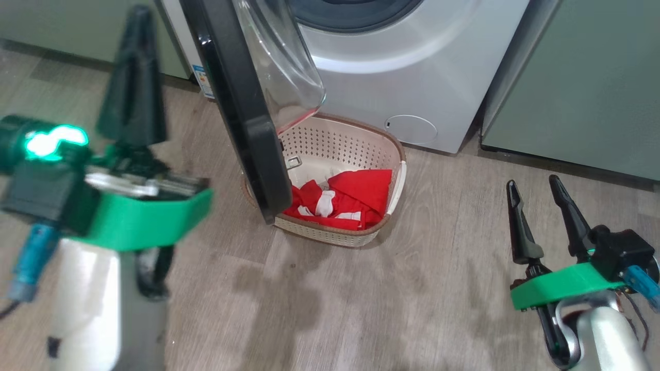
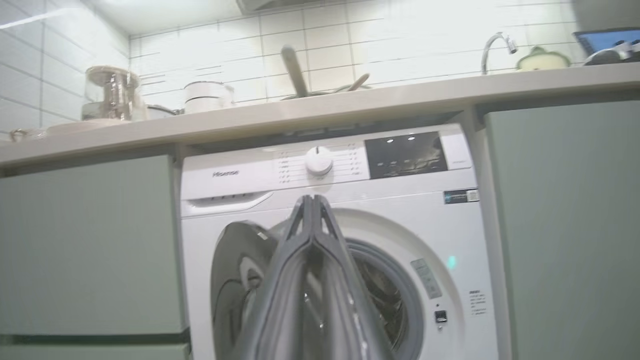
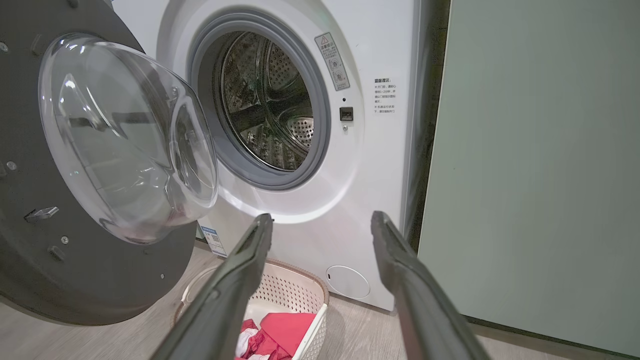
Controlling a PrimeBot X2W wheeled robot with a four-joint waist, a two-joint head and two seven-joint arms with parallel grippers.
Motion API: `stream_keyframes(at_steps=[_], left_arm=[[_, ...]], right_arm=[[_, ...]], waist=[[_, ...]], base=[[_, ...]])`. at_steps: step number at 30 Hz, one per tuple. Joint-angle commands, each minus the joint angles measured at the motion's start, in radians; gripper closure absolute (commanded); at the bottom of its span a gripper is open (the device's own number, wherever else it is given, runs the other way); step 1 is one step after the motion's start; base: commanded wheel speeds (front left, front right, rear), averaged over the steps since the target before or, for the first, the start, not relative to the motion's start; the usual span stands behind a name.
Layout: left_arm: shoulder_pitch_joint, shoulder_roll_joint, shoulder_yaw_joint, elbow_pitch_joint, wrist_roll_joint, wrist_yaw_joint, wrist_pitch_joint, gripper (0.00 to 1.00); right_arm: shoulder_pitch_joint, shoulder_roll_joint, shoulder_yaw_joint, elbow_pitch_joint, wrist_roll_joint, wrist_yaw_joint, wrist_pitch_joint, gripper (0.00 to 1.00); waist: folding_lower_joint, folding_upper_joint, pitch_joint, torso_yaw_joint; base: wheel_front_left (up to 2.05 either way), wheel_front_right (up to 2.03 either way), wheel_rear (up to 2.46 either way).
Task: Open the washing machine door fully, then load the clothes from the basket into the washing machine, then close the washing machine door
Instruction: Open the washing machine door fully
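Left gripper (image 1: 138, 20) pressed together, empty; right gripper (image 1: 532, 184) spread. Washing machine door (image 1: 242, 103) overhangs basket (image 1: 392, 144). Risk: reach for clothes (image 1: 361, 190) clips door, tips basket.

Each arm ends in a pale, silvery-white rounded forearm (image 1: 87, 304) capped by a bright green plastic band (image 1: 149, 219). The left jaws and right jaws are long, tapering fingers (image 1: 518, 226) in matte grey-black. A black housing (image 1: 36, 190) at the left wrist carries a glowing green light (image 1: 51, 141). A light blue connector (image 1: 31, 263) sits beside each wrist, with thin dark wires (image 1: 638, 317) near the right one.
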Motion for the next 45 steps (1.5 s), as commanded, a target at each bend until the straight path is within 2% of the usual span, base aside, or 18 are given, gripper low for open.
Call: stream_keyframes(at_steps=[1,6,12,18,21,29,45], left_arm=[[-0.045,0.012,-0.004,-0.044,0.003,0.001,-0.004,1.00],[-0.052,0.007,-0.180,-0.047,-0.031,0.004,-0.003,1.00],[-0.021,0.006,-0.397,0.048,-0.101,0.022,0.025,1.00],[0.034,0.006,-0.494,0.173,-0.139,0.048,0.080,1.00],[0.061,0.006,-0.506,0.206,-0.148,0.064,0.090,1.00],[0.072,0.030,-0.446,0.303,-0.174,0.105,0.081,1.00],[0.036,0.061,-0.371,0.376,-0.202,0.135,0.045,1.00]], right_arm=[[-0.037,0.002,0.024,-0.028,0.006,0.000,-0.003,0.00],[-0.038,0.002,0.029,-0.024,0.006,0.000,-0.002,0.00],[-0.039,0.002,0.035,-0.020,0.007,0.000,-0.002,0.00],[-0.039,0.002,0.034,-0.016,0.009,0.000,-0.003,0.00],[-0.039,0.002,0.031,-0.015,0.009,0.000,-0.003,0.00],[-0.052,0.002,0.025,-0.013,0.005,0.000,-0.002,0.00],[-0.066,0.002,0.024,0.000,0.007,0.000,-0.003,0.00]], waist=[[-0.0001,0.0000,0.000,-0.003],[-0.0001,0.0000,0.004,-0.020],[-0.0001,0.0000,0.014,-0.039],[-0.0001,0.0000,0.025,-0.045],[-0.0001,0.0000,0.032,-0.042],[-0.0001,0.0000,0.051,-0.028],[-0.0001,0.0000,0.065,-0.032]], base=[[0.00,0.00,0.00],[0.00,0.00,0.00],[0.00,0.00,0.00],[0.00,0.00,0.00],[0.00,0.00,0.00],[0.00,0.00,0.00],[0.00,0.00,0.00]])
